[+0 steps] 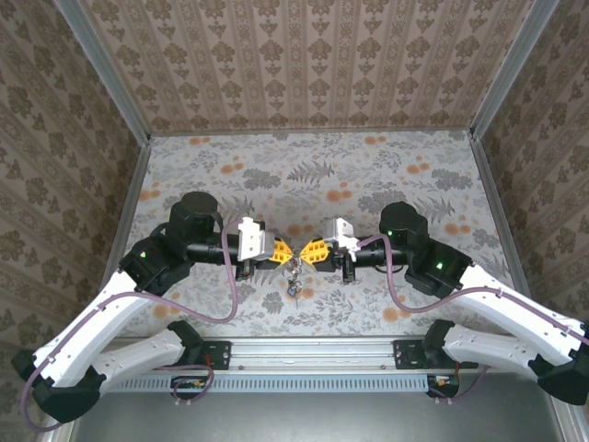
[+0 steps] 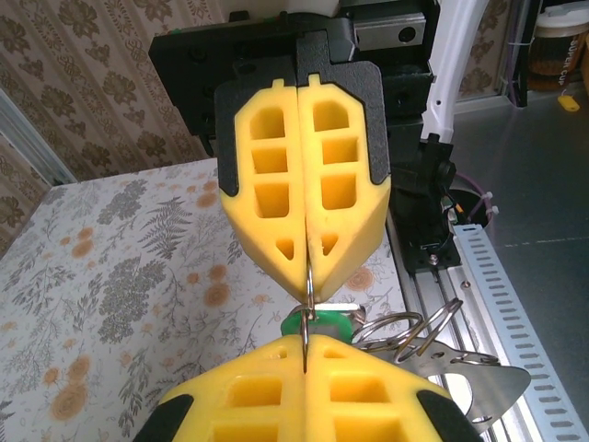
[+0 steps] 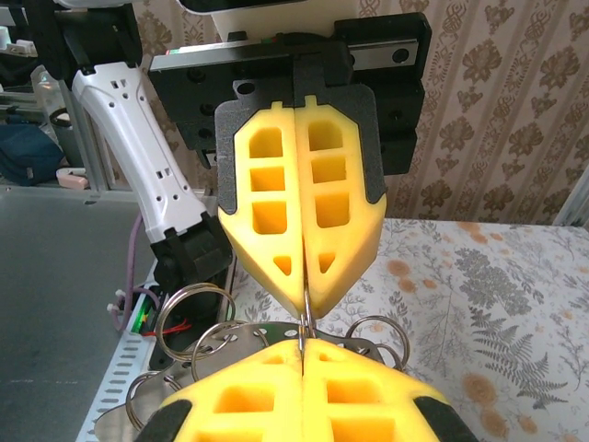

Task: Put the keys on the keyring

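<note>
Above the middle of the table (image 1: 368, 175), the left gripper (image 1: 283, 250) and right gripper (image 1: 311, 252) met tip to tip. Each pinched the keyring (image 2: 308, 299), which was stretched edge-on between them, left to right. The keys (image 1: 294, 279) dangled underneath.

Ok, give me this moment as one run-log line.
left gripper: shut on metal ring; right gripper: shut on metal ring; green key: just below the tips
</note>
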Motion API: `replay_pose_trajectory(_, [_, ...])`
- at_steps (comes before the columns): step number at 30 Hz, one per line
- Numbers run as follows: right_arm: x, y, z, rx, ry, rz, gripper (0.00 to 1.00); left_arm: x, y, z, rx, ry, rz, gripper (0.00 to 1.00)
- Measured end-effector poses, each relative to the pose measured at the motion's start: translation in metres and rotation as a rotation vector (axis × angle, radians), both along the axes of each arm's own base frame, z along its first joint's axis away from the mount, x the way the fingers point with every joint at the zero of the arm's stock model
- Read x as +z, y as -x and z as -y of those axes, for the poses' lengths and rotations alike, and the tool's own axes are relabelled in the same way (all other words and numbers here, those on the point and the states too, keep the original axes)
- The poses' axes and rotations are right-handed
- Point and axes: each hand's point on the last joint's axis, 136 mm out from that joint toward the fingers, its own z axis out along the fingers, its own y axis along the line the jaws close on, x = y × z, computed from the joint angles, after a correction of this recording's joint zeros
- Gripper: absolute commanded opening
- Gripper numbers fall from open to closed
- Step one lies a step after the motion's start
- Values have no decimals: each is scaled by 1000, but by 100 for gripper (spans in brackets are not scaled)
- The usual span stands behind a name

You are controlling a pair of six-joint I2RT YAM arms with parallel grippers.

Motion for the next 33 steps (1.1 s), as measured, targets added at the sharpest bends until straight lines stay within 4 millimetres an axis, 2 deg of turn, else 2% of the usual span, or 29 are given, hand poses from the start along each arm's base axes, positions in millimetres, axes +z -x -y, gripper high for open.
replay_pose_trajectory(16, [13, 4, 5, -1, -36, 28, 0, 0, 1, 0, -2, 0, 2, 0])
replay_pose_trajectory(33, [3, -2, -2, -1, -15, 10, 0, -2, 0, 0, 7, -10, -1, 0])
